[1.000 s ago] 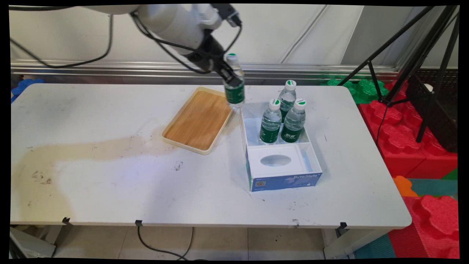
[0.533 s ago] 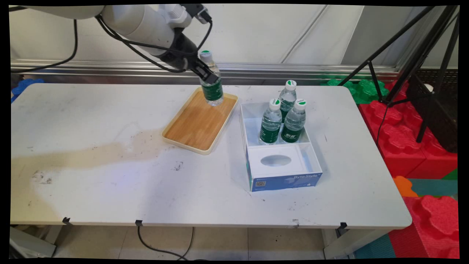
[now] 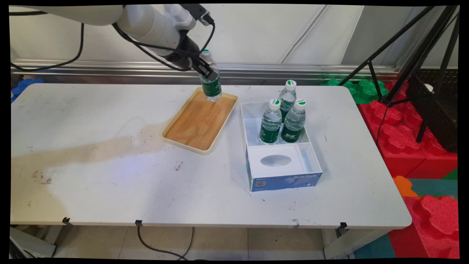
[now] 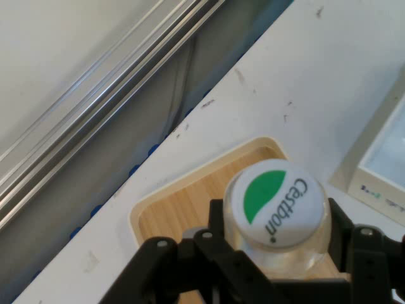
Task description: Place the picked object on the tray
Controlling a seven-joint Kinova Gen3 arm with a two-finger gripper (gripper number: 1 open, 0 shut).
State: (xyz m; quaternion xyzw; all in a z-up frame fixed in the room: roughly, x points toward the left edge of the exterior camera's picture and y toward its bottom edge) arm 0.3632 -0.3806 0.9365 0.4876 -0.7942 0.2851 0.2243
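My gripper (image 3: 206,70) is shut on a water bottle (image 3: 211,86) with a green label and a white and green cap (image 4: 276,201). The bottle hangs nearly upright over the far corner of a wooden tray (image 3: 199,121), its base close to the tray floor. In the hand view the cap sits between my fingers (image 4: 218,221), with the tray's far corner (image 4: 190,202) below. To the right stands an open white and blue box (image 3: 280,172) with three more bottles (image 3: 271,123) upright in its far compartment.
A white insert with an oval hole (image 3: 275,160) fills the box's near compartment. My arm's brownish shadow (image 3: 91,150) spreads over the table's left half. Black tripod legs (image 3: 403,55) and red foam blocks (image 3: 414,146) stand beyond the table's right edge.
The held bottle has moved left from above the box's far left corner to over the tray's far corner, and has come lower toward the tray.
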